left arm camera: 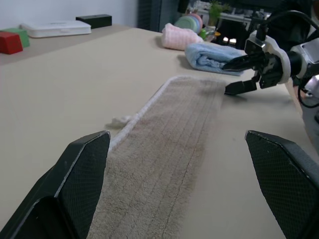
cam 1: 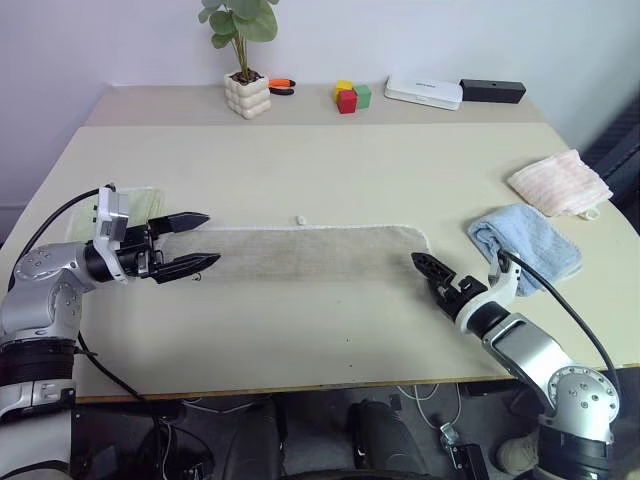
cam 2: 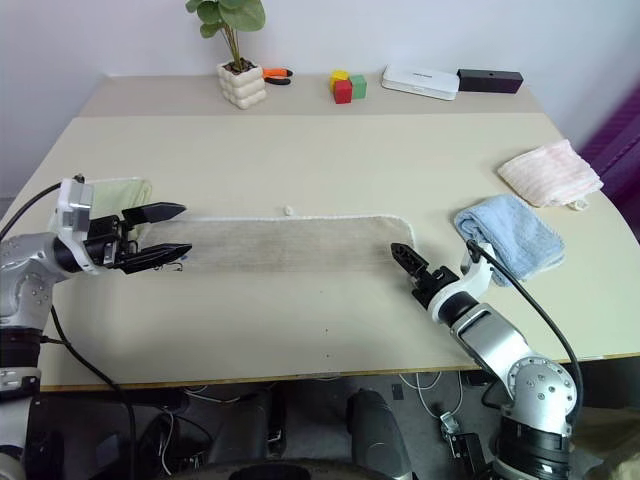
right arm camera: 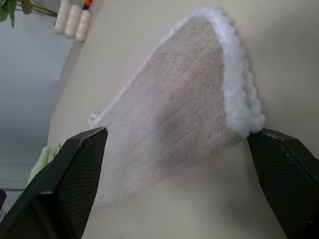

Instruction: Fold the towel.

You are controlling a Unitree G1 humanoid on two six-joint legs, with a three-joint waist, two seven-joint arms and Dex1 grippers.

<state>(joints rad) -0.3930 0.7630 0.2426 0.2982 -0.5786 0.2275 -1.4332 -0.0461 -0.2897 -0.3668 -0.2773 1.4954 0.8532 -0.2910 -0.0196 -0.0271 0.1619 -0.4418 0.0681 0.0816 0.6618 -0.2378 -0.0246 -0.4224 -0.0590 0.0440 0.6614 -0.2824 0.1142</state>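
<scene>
The beige-tan towel (cam 1: 310,252) lies flat on the table as a long narrow strip with white corded edging along its far side. At the strip's left end my left gripper (cam 1: 205,240) stands open and points along it, well above the cloth. The towel (left arm camera: 164,149) runs away between its fingers in the left wrist view. My right gripper (cam 1: 428,272) is open at the rounded right end, with its fingertips close to the near corner. In the right wrist view that corded end (right arm camera: 239,94) lies between the open jaws. Nothing is held.
A light green towel (cam 1: 140,205) lies under my left arm. A blue towel (cam 1: 530,240) and a pink towel (cam 1: 560,182) sit at the right. At the back stand a plant pot (cam 1: 247,95), coloured blocks (cam 1: 350,96), a white box (cam 1: 424,92) and a black box (cam 1: 492,91).
</scene>
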